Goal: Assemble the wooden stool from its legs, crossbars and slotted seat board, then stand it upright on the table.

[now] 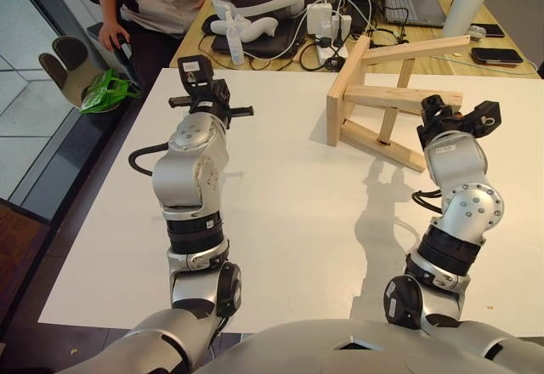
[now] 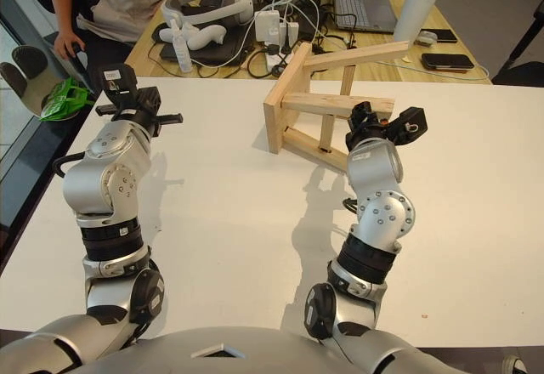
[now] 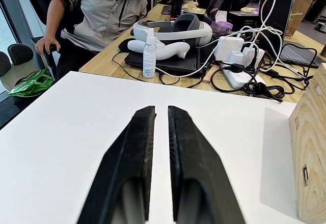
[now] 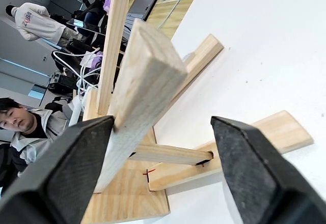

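Left eye view shows the stool point(image 1: 374, 106) lying on its side at 1 o'clock on the white counter point(image 1: 280, 246), close to the far edge. Its seat board point(image 1: 337, 102) stands on edge toward 9 o'clock, and its legs point toward 3 o'clock. Your right pincer point(image 4: 162, 132) is spread apart around the end of one leg point(image 4: 147, 76) and is not squeezing it yet. Your left pincer point(image 3: 161, 111) is at 11 o'clock with its fingers together, holding nothing, well away from the stool.

The stool looks like hard, stiff wood. It should not bend or squash, and it is likely light enough for one arm. Smooth wood may slip, and the pushed-in joints may pull loose. So I would grip a leg close to the seat board and steady the board with the other pincer.

Watch the far edge at 12 o'clock, because cables point(image 1: 331, 47) lie just past it. The big bare patch in the middle and toward 6 o'clock looks like the safest room for tipping the stool up.
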Motion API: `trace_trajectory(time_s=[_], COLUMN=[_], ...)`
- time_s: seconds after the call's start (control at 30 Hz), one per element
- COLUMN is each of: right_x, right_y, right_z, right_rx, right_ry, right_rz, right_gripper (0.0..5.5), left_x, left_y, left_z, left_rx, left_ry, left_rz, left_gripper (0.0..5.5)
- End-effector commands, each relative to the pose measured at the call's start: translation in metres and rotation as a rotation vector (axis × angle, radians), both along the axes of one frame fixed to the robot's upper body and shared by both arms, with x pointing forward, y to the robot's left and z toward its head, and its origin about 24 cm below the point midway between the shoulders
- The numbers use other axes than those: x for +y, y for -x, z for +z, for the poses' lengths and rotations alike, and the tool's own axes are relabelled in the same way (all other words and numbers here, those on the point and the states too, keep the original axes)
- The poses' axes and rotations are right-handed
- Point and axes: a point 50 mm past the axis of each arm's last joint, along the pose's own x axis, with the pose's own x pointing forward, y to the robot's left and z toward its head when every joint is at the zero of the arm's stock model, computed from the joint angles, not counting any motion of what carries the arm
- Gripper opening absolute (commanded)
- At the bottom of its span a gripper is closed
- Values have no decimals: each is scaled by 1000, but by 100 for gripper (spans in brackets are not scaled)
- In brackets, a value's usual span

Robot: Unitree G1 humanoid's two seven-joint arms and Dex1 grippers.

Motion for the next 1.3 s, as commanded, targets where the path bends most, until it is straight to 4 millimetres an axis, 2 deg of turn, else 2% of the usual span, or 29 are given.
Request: trace_trajectory(time_s=[0.03, 0.1, 0.2, 0.4, 0.47, 0.5, 0.6, 0.67, 0.77, 0.9, 1.03, 1.17, 1.3], right_x=[27, 28, 38, 69, 89, 93, 84, 78, 71, 71, 68, 65, 66], right_y=[0, -2, -4, -11, -18, -20, -26, -31, -44, -69, -86, -94, -94], right_z=[-15, -7, 17, 54, 48, 36, -2, -17, -27, -29, -41, -47, -48], right_rx=[265, 319, 194, -119, -253, -253, -141, -64, 26, 70, 139, 172, 109], right_ry=[404, 715, 982, 1465, 1615, 1672, 1959, 2101, 2229, 2368, 2412, 2355, 2292], right_rz=[67, 37, 23, 126, 432, 619, 995, 1136, 1193, 1086, 1072, 1075, 1049], right_gripper=[424, 456, 510, 510, 510, 510, 510, 510, 510, 510, 510, 450, 379], left_x=[-1, -2, -3, -8, -15, -19, -28, -29, -30, -33, -34, -35, -34], left_y=[-1, -1, 0, 13, 20, 23, 29, 31, 29, 27, 26, 25, 24], left_z=[0, 1, -2, -41, -47, -50, -61, -69, -72, -73, -73, -73, -73], left_rx=[13, 7, 3, 98, 118, 129, 172, 202, 209, 211, 212, 214, 214], left_ry=[-5, -2, 47, 319, 410, 426, 437, 449, 457, 448, 441, 437, 430], left_rz=[-7, -9, -2, 45, 34, 17, -23, -18, -24, -33, -36, -38, -32], left_gripper=[45, 45, 45, 45, 45, 45, 45, 45, 45, 45, 45, 45, 45])
